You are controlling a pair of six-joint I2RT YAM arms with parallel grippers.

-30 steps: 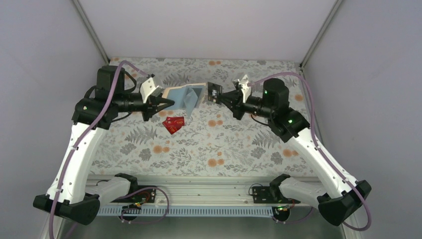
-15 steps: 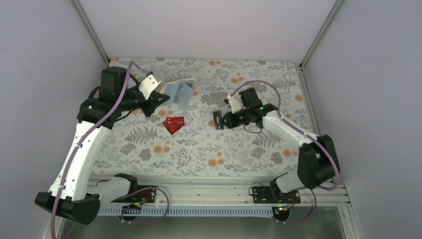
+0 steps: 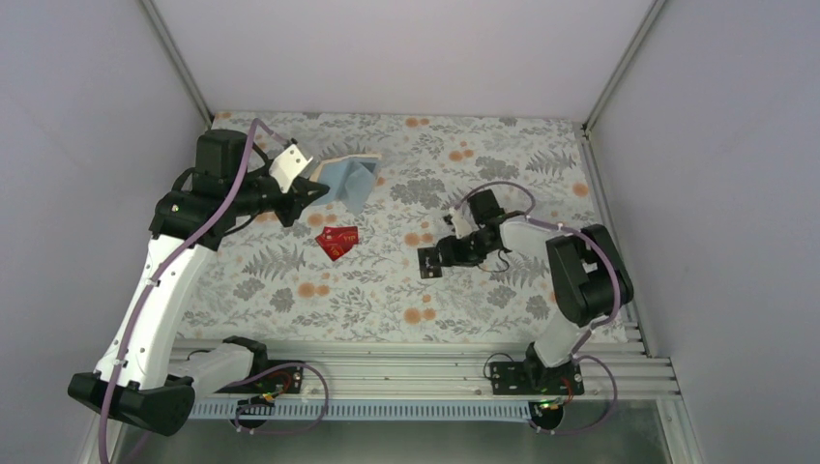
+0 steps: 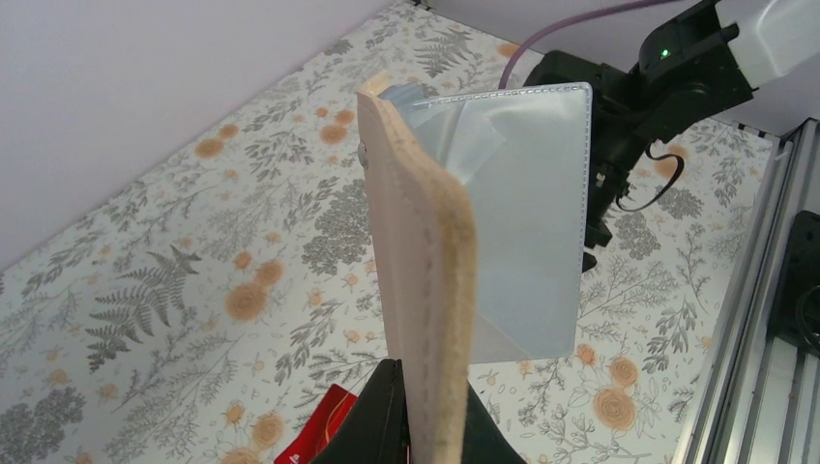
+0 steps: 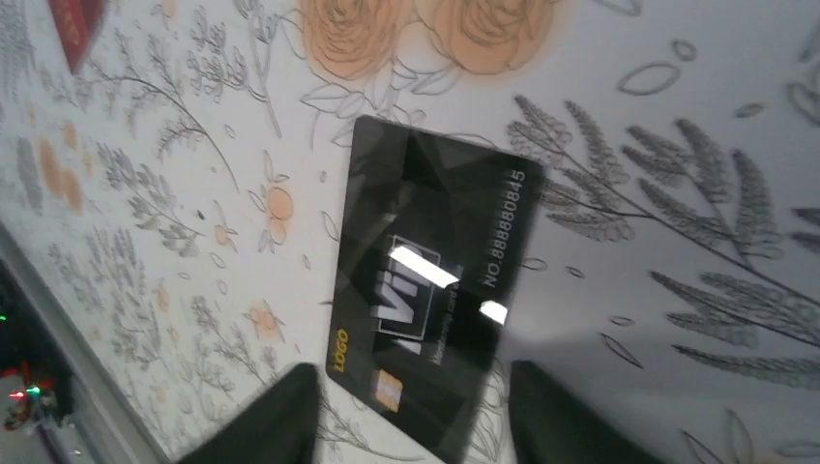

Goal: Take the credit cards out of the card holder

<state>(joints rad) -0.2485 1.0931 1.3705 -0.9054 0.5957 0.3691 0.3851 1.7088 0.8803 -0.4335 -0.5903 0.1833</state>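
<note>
My left gripper is shut on the card holder and holds it up, open, above the back left of the table. In the left wrist view its tan edge rises from between my fingers, with the pale blue-grey panel spread to the right. Two red credit cards lie overlapped on the cloth below it; one shows beside my left finger. The black credit card lies on the cloth at centre right. My right gripper is low over it and open, with the black card between the fingers.
A floral cloth covers the table, with grey walls on three sides. A metal rail with both arm bases runs along the near edge. The right arm is folded low over the right half.
The right arm left the holder with the black card, swung down to the cloth and opened its jaws around it. The left arm drew the holder back to the left.
</note>
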